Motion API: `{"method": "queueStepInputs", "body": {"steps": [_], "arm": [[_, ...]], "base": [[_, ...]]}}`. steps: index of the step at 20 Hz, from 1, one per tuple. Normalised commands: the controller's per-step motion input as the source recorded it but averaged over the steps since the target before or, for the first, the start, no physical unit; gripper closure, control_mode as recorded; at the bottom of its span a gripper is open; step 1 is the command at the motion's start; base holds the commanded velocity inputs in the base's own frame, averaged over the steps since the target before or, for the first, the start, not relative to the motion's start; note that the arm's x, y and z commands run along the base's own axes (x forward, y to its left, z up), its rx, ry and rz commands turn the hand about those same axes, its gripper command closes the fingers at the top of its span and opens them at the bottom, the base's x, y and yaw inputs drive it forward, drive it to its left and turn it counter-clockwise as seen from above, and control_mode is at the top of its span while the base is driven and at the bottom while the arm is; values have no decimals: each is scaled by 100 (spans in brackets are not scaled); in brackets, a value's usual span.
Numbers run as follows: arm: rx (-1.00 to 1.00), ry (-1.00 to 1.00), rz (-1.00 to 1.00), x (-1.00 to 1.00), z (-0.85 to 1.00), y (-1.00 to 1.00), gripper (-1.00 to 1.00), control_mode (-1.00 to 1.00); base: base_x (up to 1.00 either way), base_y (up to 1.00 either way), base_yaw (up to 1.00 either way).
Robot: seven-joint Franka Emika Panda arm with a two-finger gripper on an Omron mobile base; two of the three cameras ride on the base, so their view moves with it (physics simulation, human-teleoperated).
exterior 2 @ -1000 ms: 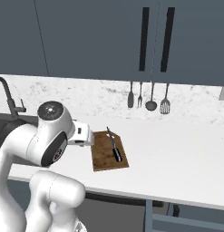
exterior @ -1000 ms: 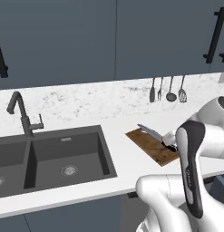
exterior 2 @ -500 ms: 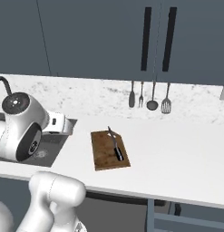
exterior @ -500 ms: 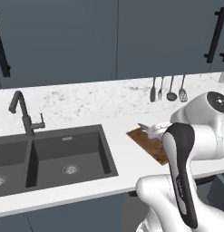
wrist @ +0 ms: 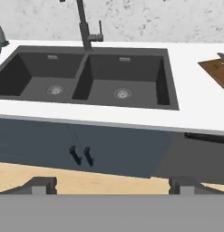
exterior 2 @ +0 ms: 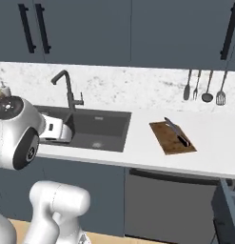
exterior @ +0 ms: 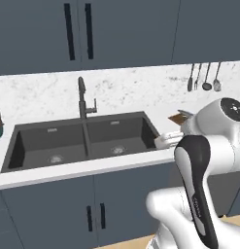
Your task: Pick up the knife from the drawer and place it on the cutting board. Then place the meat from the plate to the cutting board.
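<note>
Brown cutting board holds your knife, so that job looks done; your gripper fingers stand wide, empty, free to fetch meat.

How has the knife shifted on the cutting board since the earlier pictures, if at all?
No. The knife lies diagonally on the cutting board as before; only the camera moved with the base.

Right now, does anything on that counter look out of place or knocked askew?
Nothing stands out. The knife lies flat on the cutting board, right of the sink, and nothing looks spilled or damaged. The claw hangs open and empty, facing the sink cabinet.
</note>
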Motion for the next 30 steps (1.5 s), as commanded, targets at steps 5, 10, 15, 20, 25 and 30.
{"method": "queueStepInputs", "body": {"steps": [5,10,15,20,25,30], "arm": [[0,0,0,0,0,0,-100,100],[0,0,0,0,0,0,-100,100],[0,0,0,0,0,0,-100,100],[0,0,0,0,0,0,-100,100],[0,0,0,0,0,0,-100,100],[0,0,0,0,0,0,-100,100]], "base": [[-44,63,13],[-10,90,16],[6,100,1],[29,100,0],[17,100,0],[52,91,-3]]}}
